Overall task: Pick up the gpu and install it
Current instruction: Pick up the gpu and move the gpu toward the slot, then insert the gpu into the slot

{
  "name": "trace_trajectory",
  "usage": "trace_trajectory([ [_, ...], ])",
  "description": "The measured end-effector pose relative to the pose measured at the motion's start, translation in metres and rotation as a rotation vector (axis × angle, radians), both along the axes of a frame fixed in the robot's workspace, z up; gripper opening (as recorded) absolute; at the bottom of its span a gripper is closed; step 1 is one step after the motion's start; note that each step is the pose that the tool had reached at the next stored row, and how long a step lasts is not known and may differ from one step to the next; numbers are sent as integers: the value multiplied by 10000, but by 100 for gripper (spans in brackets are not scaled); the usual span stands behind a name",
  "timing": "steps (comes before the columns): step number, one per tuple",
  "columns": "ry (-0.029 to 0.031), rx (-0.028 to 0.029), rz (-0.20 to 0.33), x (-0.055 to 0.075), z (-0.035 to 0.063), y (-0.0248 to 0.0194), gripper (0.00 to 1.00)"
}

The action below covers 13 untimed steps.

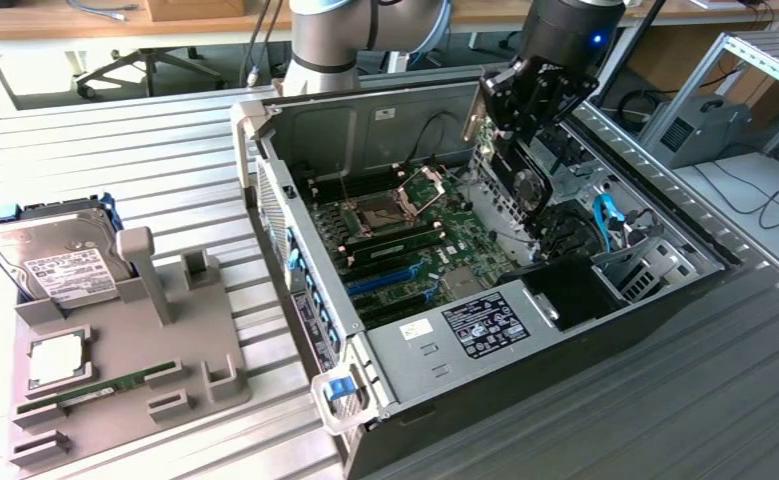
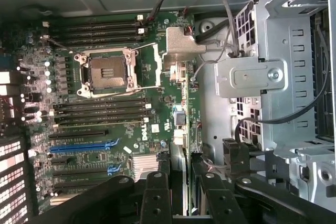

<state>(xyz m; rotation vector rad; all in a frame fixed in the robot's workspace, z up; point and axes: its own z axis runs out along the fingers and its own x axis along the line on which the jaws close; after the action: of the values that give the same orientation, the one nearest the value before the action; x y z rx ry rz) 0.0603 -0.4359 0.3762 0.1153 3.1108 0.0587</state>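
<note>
The gpu (image 1: 528,172), a dark card with a round fan, hangs on edge inside the open computer case (image 1: 563,400), over the green motherboard (image 1: 423,245). My gripper (image 1: 523,125) is shut on its upper edge. In the wrist view the gpu (image 2: 182,169) runs edge-on between my black fingers (image 2: 156,195), above the motherboard (image 2: 157,108) beside the blue slot (image 2: 79,147). The card hangs above the board, apart from the slots.
A metal drive cage (image 2: 283,51) and cables (image 2: 210,3) stand close beside the card. The bare processor socket (image 2: 107,72) lies mid-board. On the exterior view's left, a grey fixture (image 1: 162,340) holds the hard drive (image 1: 49,255), a processor (image 1: 56,358) and a memory stick (image 1: 109,385).
</note>
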Motion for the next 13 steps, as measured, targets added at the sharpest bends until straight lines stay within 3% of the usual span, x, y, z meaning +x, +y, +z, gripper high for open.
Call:
trace_trajectory([
  [1,0,0,0,-9,-1,0,27],
  [5,0,1,0,-344,-56,0,27],
  [8,0,1,0,-374,-91,-1,27],
  [10,0,1,1225,-375,-91,-1,27],
  [13,0,1,1605,-374,-91,-1,27],
])
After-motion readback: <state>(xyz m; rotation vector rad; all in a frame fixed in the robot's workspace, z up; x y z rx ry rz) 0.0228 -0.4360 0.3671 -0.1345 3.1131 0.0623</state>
